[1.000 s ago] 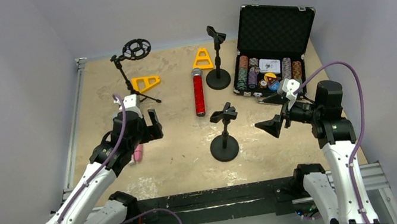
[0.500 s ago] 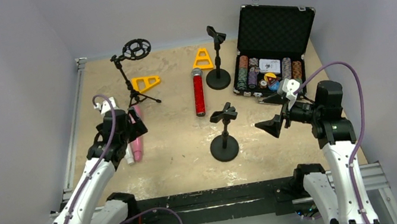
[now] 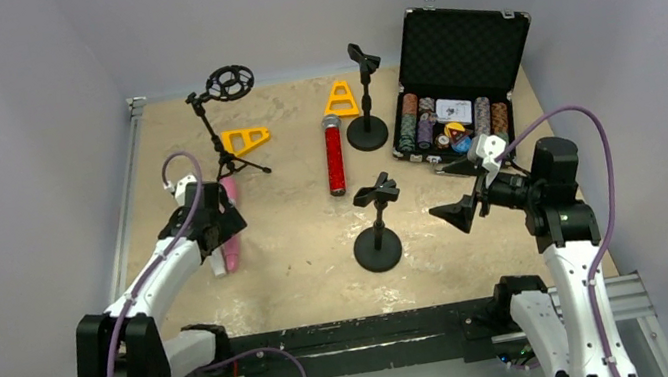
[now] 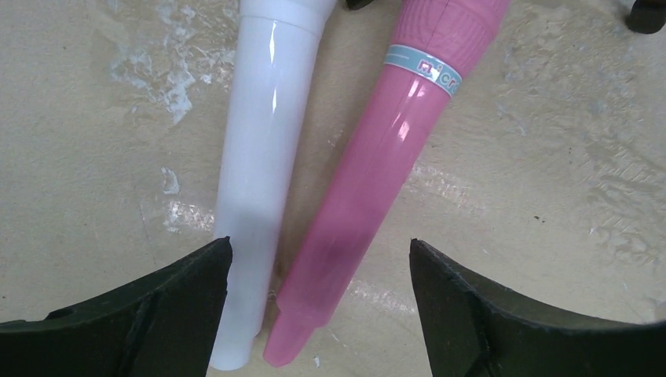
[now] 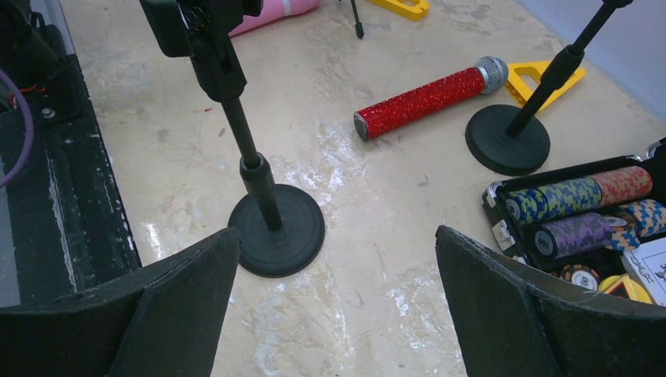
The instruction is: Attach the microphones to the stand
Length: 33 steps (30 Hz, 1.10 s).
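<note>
Left wrist view: the white microphone and pink microphone lie side by side between the parted left jaws, butts nearest; in the right wrist view, the red microphone lies beyond the parted right jaws, head to the right.

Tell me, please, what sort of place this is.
Likely a robotics lab test cell: two arms bolted at the table edge, plain grey walls boxing it in, and props like microphone stands and a poker chip case.

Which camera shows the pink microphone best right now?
Left wrist: the pink microphone fills the frame, lying beside the white microphone. From top external the left arm covers only its middle; right wrist catches only a sliver.
</note>
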Motion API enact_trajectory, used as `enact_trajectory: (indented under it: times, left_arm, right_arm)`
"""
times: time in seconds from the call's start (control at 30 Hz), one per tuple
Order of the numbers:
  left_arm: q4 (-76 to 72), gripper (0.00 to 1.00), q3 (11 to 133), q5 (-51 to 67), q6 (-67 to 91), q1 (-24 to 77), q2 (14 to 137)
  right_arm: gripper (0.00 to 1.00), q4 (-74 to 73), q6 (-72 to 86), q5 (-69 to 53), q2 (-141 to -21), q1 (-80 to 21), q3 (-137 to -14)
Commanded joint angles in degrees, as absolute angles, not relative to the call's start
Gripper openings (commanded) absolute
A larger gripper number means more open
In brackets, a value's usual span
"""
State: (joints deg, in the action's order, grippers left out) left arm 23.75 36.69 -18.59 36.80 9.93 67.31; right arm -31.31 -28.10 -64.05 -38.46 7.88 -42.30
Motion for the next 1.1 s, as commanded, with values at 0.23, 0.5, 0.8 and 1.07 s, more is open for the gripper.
enact_trajectory:
  times: [0.23,0.5,0.8,1.07]
  left_arm:
    - [20.9,0.63,41.9,-8.3,31.9,9.7,73.7]
    - [24.1,0.63,44.8,-9.1,31.9,9.7,78.9]
    - [27.6,0.57,47.6,-7.2,30.4,11.7,84.1]
    - [30.3,0.39,48.7,-5.1,29.6,14.3,85.9]
  right_arm:
    - [0.98,-31.0,-28.9,-64.6,-37.9,7.6,-44.3]
    - [0.98,-31.1,-28.9,-64.7,-37.9,7.6,-44.3]
    - [0.98,-31.5,-29.4,-64.8,-37.8,7.6,-44.5]
    - [0.98,-31.7,-29.5,-64.8,-37.9,7.6,-44.6]
